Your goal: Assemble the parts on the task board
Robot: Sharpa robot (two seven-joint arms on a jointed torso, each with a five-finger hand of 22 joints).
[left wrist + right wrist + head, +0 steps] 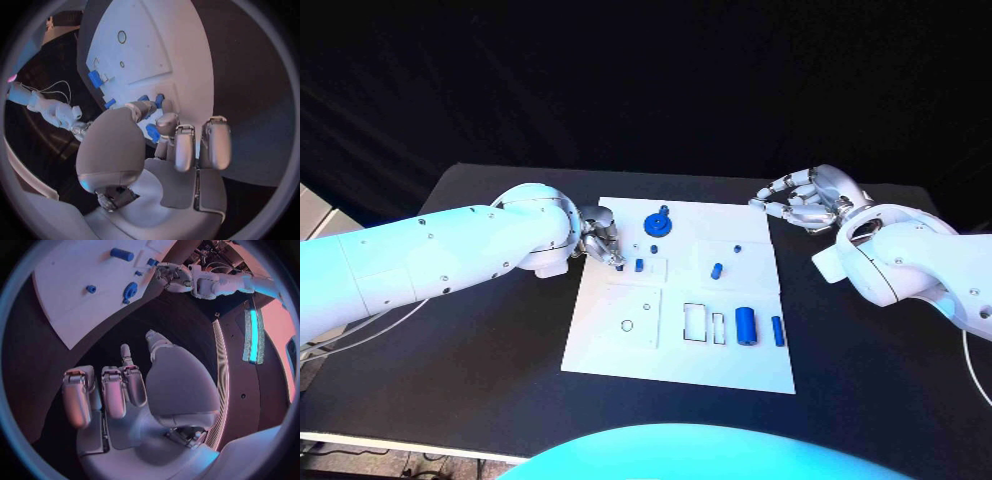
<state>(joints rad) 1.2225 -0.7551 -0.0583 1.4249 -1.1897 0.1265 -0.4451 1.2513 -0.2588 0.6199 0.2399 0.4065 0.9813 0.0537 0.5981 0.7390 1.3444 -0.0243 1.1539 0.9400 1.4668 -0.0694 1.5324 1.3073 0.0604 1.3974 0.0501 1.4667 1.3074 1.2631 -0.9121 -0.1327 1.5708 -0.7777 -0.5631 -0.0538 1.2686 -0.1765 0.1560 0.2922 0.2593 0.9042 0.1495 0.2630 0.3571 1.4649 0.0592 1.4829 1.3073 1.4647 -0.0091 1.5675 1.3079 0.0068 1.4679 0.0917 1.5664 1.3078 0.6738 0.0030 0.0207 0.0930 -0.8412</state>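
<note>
The white task board point(678, 355) lies mid-table. My left hand point(603, 245) hovers at the board's left edge, and its thumb and a finger point(167, 122) pinch a small blue part point(152, 133). Just beside it, a short blue peg point(639, 265) stands on the board. A blue gear-like part point(658, 222) sits at the far edge. Another peg point(717, 270) is mid-board, and a thick blue cylinder point(746, 326) and a thin one point(777, 330) lie at the near right. My right hand point(805, 200) is off the board's far right corner, fingers curled in and holding nothing. The right wrist view shows the gear-like part point(130, 290) and my left hand point(175, 277).
The board has an oval hole point(627, 325) and rectangular slots point(695, 321) in its near half. The black table point(488, 350) stretches bare to both sides of the board. A white cable point(358, 335) runs along the table's left edge under my left arm.
</note>
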